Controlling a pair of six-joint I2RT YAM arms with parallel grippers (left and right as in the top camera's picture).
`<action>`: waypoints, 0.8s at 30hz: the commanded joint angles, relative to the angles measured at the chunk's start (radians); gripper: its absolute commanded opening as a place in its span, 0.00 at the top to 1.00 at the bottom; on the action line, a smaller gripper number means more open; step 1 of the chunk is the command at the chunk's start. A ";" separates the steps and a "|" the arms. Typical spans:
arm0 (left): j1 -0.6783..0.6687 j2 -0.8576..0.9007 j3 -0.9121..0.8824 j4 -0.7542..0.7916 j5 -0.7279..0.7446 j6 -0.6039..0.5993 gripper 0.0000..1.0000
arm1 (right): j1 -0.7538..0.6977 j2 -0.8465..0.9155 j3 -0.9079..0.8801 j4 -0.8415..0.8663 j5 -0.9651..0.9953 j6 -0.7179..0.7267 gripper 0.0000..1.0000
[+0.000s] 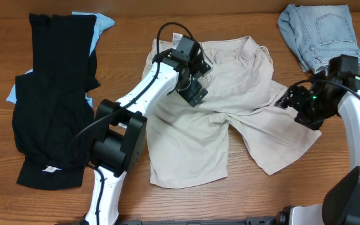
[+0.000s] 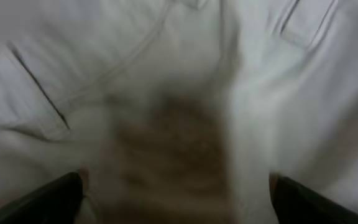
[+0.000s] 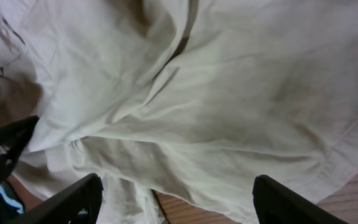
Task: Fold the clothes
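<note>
Beige shorts lie spread out in the middle of the table, waist toward the far side, legs toward the front. My left gripper hovers low over the shorts just below the waistband; in the left wrist view its fingers are wide open with blurred beige fabric between them. My right gripper is over the shorts' right leg near its outer edge. In the right wrist view it is open above the wrinkled fabric, holding nothing.
A black garment lies at the left over a light blue piece. Denim shorts sit at the far right corner. Bare wood table shows along the front and under the hem.
</note>
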 commanded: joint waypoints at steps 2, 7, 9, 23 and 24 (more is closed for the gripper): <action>0.005 0.045 0.014 -0.106 -0.062 -0.036 0.00 | 0.039 -0.012 0.018 0.019 0.009 -0.007 0.19; 0.008 0.045 0.014 -0.234 -0.087 -0.190 0.02 | 0.041 -0.012 0.018 0.026 0.009 -0.007 0.19; 0.009 0.045 0.013 -0.294 -0.086 -0.257 0.03 | 0.041 -0.012 0.018 0.027 0.009 -0.007 0.19; 0.005 0.004 0.190 -0.444 -0.031 -0.239 0.00 | 0.041 -0.012 0.018 0.050 0.019 -0.008 0.18; 0.005 0.004 0.215 -0.424 -0.031 -0.204 0.00 | 0.041 -0.012 0.018 0.050 0.020 -0.008 0.18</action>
